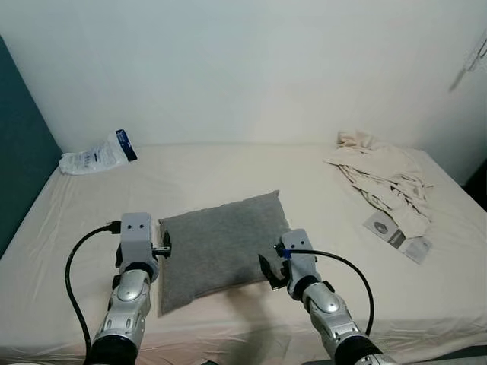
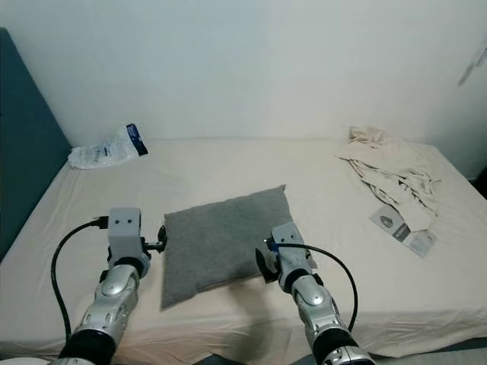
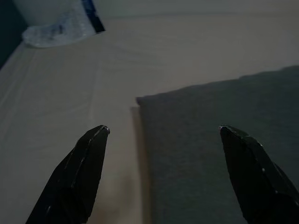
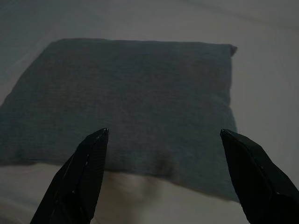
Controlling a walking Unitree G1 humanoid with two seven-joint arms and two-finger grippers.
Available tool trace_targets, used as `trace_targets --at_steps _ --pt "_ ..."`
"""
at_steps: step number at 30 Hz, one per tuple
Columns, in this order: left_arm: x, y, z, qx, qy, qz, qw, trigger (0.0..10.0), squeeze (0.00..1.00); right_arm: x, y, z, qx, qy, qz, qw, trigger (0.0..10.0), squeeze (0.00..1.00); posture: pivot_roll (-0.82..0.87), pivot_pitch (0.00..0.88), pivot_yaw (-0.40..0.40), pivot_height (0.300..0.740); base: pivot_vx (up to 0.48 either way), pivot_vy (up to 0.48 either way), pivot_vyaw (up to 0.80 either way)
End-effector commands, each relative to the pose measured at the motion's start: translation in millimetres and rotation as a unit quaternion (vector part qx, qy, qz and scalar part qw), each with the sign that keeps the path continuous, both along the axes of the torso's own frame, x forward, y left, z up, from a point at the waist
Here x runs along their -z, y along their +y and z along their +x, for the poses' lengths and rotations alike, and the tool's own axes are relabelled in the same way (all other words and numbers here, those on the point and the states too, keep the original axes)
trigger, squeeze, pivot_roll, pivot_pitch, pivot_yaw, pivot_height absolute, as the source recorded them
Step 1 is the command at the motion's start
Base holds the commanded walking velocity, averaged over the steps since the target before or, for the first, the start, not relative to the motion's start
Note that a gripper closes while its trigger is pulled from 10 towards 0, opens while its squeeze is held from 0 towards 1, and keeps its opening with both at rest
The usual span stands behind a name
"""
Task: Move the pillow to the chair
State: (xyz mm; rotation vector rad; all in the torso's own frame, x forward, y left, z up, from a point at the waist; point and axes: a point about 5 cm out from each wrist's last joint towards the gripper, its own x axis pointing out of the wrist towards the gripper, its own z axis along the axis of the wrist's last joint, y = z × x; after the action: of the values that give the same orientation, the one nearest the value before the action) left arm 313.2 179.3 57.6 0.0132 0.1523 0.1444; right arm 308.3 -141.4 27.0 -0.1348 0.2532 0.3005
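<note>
A grey pillow (image 1: 221, 245) lies flat on the beige bed (image 1: 228, 171), close to its front edge. My left gripper (image 1: 164, 247) is at the pillow's left edge, near its far left corner. In the left wrist view it is open, and the pillow's (image 3: 215, 140) edge runs between its fingers (image 3: 84, 163). My right gripper (image 1: 268, 271) is at the pillow's near right corner. It is open too, and its fingers (image 4: 81, 172) frame the pillow's (image 4: 131, 93) near edge in the right wrist view. Neither gripper holds anything.
A clear plastic bag with a blue label (image 1: 97, 156) lies at the bed's back left. Crumpled beige cloth (image 1: 384, 176) and a printed leaflet (image 1: 396, 236) lie on the right. A teal panel (image 1: 19, 160) stands along the left side, a white wall behind.
</note>
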Motion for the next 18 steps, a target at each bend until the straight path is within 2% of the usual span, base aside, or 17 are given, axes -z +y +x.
trace_targets --at_steps 1,2,5,18 --pt "7.4 -4.1 -1.5 0.009 0.023 -0.007 1.000 10.0 0.00 0.8 -2.1 -0.8 0.010 0.005 0.017 1.000 10.0 0.00 0.08 0.026 -0.021 0.735 0.000 0.000 0.00" --pt "10.0 -6.5 -1.6 0.019 0.033 -0.004 0.999 10.0 0.00 -0.7 -3.4 0.1 0.016 0.004 0.033 0.999 10.0 0.00 0.08 0.024 -0.022 0.725 0.000 0.000 0.00" --pt "14.5 -7.7 -2.2 0.025 0.052 0.007 0.998 10.0 0.00 -2.7 -4.3 1.7 0.016 0.002 0.039 0.999 10.0 0.00 0.08 0.028 -0.021 0.710 0.000 0.000 0.00" --pt "9.5 -11.2 4.3 0.026 0.045 -0.012 0.999 10.0 0.00 -10.7 -6.0 10.5 0.019 0.005 0.058 0.998 10.0 0.00 0.08 0.036 -0.028 0.650 0.000 0.000 0.00"
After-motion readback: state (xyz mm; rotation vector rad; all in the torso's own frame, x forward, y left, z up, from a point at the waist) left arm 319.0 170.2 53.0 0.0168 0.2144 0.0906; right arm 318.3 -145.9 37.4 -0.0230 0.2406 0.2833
